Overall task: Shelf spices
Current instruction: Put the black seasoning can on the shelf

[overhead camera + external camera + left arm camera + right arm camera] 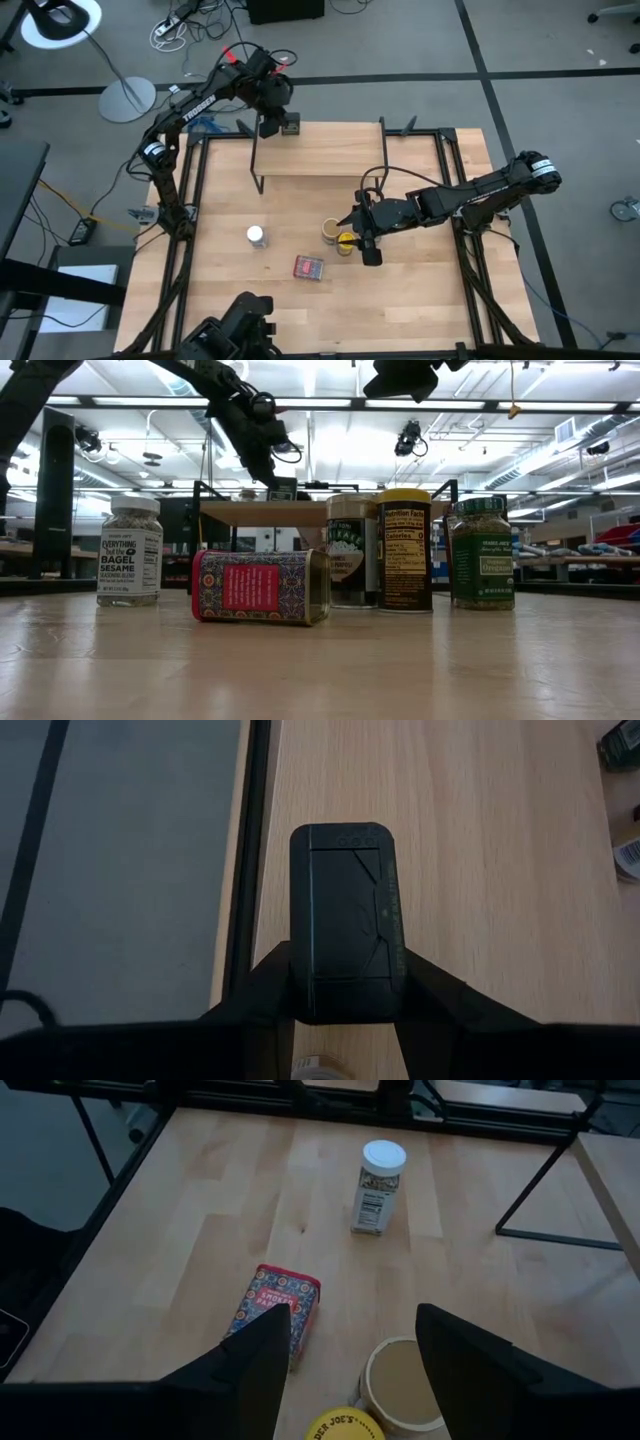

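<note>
Spices are grouped on the wooden surface (400,300) at the lower middle of the high frame: a red tin (309,268) lying flat nearest the front edge, a white-lidded jar (256,236) to its left, and a yellow-lidded jar (345,241) beside a tan-capped jar (330,230). Bare board is left on either side. The right claw (368,240), fingers spread, is held over the latter two. Farther back, the shelf (330,150) is seen, where a dark tin (290,124) is pinched by the left claw (280,120) at its upper-left end.

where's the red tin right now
In the high view the red tin lies on its side on the table's near-middle, between the white-lidded jar to its left and the yellow-lidded jar to its right.
</note>
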`<state>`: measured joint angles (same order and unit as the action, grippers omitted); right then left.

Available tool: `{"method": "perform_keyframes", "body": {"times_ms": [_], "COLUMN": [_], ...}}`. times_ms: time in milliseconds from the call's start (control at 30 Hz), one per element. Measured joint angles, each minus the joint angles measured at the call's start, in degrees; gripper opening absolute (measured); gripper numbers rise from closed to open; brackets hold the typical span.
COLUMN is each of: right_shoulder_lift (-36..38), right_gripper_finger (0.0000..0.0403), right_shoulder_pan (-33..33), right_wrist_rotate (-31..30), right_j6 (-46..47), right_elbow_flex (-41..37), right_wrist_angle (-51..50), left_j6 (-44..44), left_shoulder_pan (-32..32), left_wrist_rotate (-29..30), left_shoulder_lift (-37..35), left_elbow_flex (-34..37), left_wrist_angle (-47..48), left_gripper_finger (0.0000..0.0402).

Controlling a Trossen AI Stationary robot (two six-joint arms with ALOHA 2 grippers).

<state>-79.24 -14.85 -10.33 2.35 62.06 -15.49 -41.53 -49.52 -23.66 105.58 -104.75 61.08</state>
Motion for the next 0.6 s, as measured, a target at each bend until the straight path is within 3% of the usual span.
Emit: {"method": "perform_keyframes", "body": {"times_ms": [300, 600], "right_shoulder_lift": [0.00, 0.00], "right_gripper_finger": [0.0215, 0.0215], "right_shoulder_pan": [0.02, 0.02], "right_wrist_rotate": [0.00, -0.01], "right_j6": [0.00, 0.00], "right_elbow_flex": [0.00, 0.00], "right_wrist_angle": [0.00, -0.02], "left_j6": [1.21, 1.22], "left_shoulder_pan": [0.00, 0.00], "left_wrist_rotate": [1.52, 1.53], "left_shoulder_lift": [-0.02, -0.04], "left_elbow_flex": [0.00, 0.00], "left_wrist_angle": [0.55, 1.42], "left_gripper_finger": [0.0148, 0.0139]}}
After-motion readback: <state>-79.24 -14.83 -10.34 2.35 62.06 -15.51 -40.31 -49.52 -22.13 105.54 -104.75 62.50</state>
